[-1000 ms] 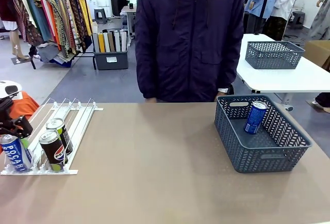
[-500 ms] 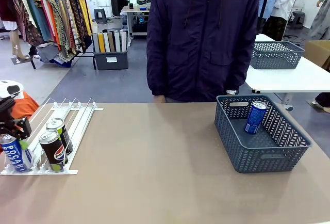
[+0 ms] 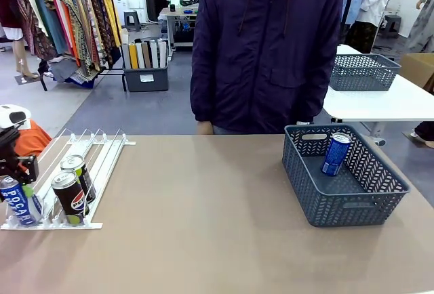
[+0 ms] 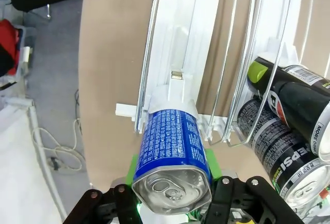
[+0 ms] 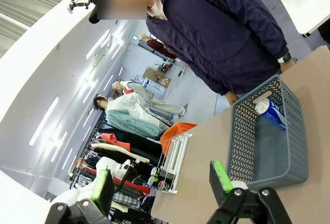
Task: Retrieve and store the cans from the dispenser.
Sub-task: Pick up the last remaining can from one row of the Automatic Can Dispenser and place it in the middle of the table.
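One slim blue-and-white drink can point(image 4: 172, 149) with a silver top is now clamped between the green pads of the left gripper point(image 4: 173, 171). It stands at the stopper end of the flat white wire-rail dispenser point(image 3: 103, 153), toward 8 o'clock on the brown table point(image 3: 203, 206). A second ago those jaws stood wide about the can; they have since closed on it, and the can leans slightly in its lane, so the grasp appears made. Two black Pepsi cans point(image 3: 71, 196) with lime-green rims remain in the neighbouring lane, at the blue can's 3 o'clock. A second blue can point(image 3: 336, 153) already lies in the dark grey-blue lattice plastic basket point(image 3: 339, 207) at 3 o'clock on the table. The right gripper point(image 5: 162, 180) hangs released, holding nothing. Judgement: retrieval of this can is under way; lifting it clear of the stopper tabs and carrying it to the basket remain.
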Controlling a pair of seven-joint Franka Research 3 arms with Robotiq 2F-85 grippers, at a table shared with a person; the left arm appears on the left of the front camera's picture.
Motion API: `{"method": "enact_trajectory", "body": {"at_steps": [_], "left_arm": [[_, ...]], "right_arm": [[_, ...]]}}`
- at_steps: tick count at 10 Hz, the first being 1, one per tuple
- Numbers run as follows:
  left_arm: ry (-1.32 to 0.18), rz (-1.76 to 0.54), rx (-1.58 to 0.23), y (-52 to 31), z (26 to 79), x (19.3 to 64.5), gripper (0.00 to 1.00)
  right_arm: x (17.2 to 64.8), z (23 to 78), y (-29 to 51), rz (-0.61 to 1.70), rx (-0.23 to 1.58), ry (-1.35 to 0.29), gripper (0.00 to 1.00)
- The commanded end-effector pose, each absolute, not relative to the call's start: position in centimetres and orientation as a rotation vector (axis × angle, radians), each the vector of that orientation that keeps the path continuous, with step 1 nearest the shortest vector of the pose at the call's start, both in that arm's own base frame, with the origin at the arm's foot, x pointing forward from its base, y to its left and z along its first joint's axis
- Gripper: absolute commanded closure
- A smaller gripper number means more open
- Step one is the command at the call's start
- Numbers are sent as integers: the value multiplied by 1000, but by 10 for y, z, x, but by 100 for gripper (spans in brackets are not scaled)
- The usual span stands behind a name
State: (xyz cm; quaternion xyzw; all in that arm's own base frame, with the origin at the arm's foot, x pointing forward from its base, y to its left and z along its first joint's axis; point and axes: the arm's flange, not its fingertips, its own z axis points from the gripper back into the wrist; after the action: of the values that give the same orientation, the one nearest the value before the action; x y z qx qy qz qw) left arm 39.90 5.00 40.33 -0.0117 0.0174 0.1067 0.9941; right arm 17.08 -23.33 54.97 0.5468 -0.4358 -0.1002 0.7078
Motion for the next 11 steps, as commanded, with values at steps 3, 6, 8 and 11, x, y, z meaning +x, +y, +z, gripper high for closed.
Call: {"method": "enact_trajectory", "body": {"at_steps": [3,6,8,11], "left_arm": [[-62,221,6,42,436,388,100],[-150,232,24,33,533,344,100],[-249,217,24,30,588,305,100],[-263,199,-11,29,600,295,100]], "right_arm": [[175,553,-233,-205,1223,-1004,0],[175,553,-233,-205,1223,-1004,0],[175,553,-233,-205,1223,-1004,0],[175,553,-233,-205,1223,-1004,0]]}}
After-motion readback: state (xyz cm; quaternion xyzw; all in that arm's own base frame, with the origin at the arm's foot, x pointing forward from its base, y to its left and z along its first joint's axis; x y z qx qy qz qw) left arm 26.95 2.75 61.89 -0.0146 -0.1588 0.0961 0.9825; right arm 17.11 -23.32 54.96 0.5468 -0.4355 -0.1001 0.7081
